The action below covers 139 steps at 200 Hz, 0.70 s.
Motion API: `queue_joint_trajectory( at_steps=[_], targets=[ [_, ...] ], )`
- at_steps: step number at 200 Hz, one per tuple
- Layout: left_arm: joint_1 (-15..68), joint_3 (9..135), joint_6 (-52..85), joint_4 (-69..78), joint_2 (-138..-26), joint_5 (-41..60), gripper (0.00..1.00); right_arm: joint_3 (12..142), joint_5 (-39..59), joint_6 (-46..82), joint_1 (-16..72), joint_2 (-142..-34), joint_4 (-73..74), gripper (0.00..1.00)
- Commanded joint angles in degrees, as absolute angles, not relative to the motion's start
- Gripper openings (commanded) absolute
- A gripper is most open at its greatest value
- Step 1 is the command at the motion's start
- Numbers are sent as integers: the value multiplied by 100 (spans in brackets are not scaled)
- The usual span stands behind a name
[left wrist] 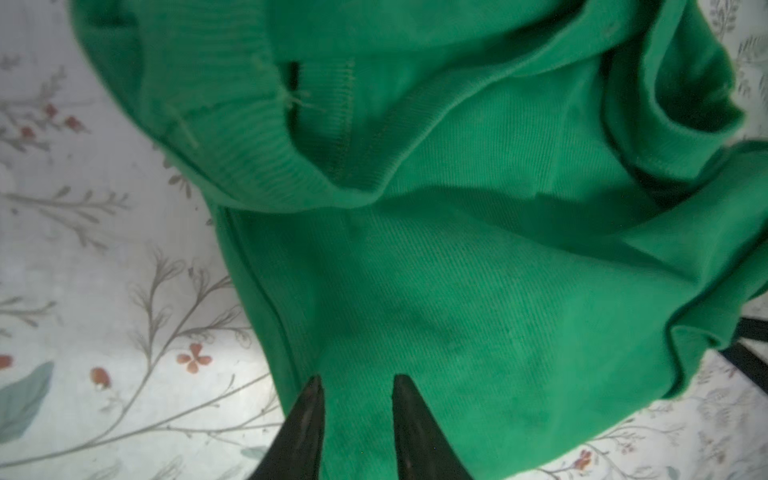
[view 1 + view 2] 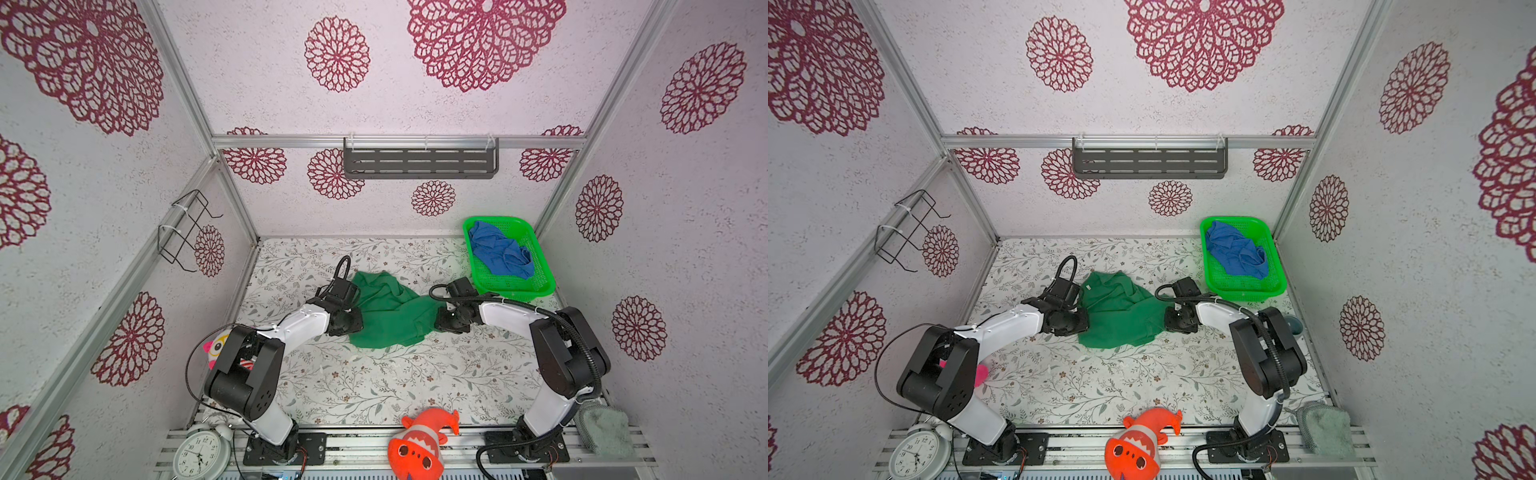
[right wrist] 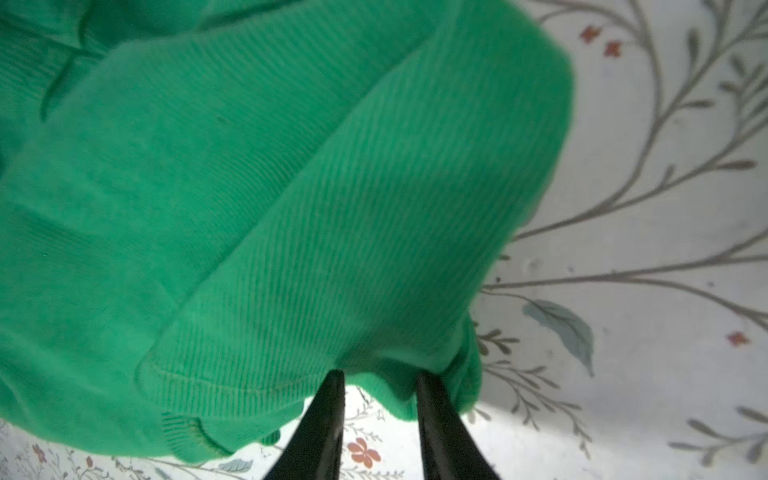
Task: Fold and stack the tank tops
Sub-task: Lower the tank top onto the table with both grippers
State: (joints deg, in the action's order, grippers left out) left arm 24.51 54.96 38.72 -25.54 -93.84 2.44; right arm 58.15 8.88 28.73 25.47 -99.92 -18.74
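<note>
Dark green tank top [image 2: 386,316] [image 2: 1117,316] lies crumpled near the middle of the table [image 2: 374,386], between the two arms in both top views; not flat, several folds; in the left wrist view a ribbed band is turned over on top of the heap. Royal blue tank top [image 2: 498,253] [image 2: 1235,249] sits bunched inside the bright green basket [image 2: 517,289] at the far right corner of the table; unfolded, well apart from the green one.

Left gripper [image 1: 357,380] is at the left edge of the green tank top; its fingers [image 1: 305,419] stand a narrow gap apart, pointing onto the cloth just inside a side hem; cloth fills the gap between the tips; cannot tell whether any of it is pinched. Right gripper [image 3: 380,374] is at the right edge of the same top; its fingers [image 3: 442,419] also stand a narrow gap apart; the hem sags between the tips with bare table showing below it; cannot tell whether it is clamped or merely touched. From above, both sets of fingers are hidden under the wrists.

Along the near edge: white alarm clock [image 2: 199,455] at left; orange plush fish [image 2: 417,446] in the middle; grey-green cloth [image 2: 602,430] at right.
</note>
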Motion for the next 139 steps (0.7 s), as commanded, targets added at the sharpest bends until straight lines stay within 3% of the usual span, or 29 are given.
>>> queue_joint_trajectory(
  at_steps=[1, 17, 24, 94, 115, 139],
  targets=[
    [2501, 5691, 3878, -2427, -9427, 249, 13, 5855, 630, 2911, 2562, -9776, -2094, 18],
    [2502, 5778, 3827, -2577, -9316, 201, 0, 5818, 709, 2937, 2558, -9580, -2086, 5],
    [2501, 5819, 3797, -2666, -9228, 165, 0, 5825, 757, 2952, 2558, -9481, -2100, 0],
    [2484, 6443, 3292, -3878, -8740, -262, 0, 5835, 1685, 2745, 2433, -8569, -2311, 0],
    [2515, 6106, 3362, -3900, -8754, -31, 34, 5576, 1797, 2890, 2160, -8215, -2092, 0],
    [2607, 5569, 3631, -3607, -8778, 113, 52, 5364, 1846, 3014, 1970, -8019, -1895, 0]
  ],
)
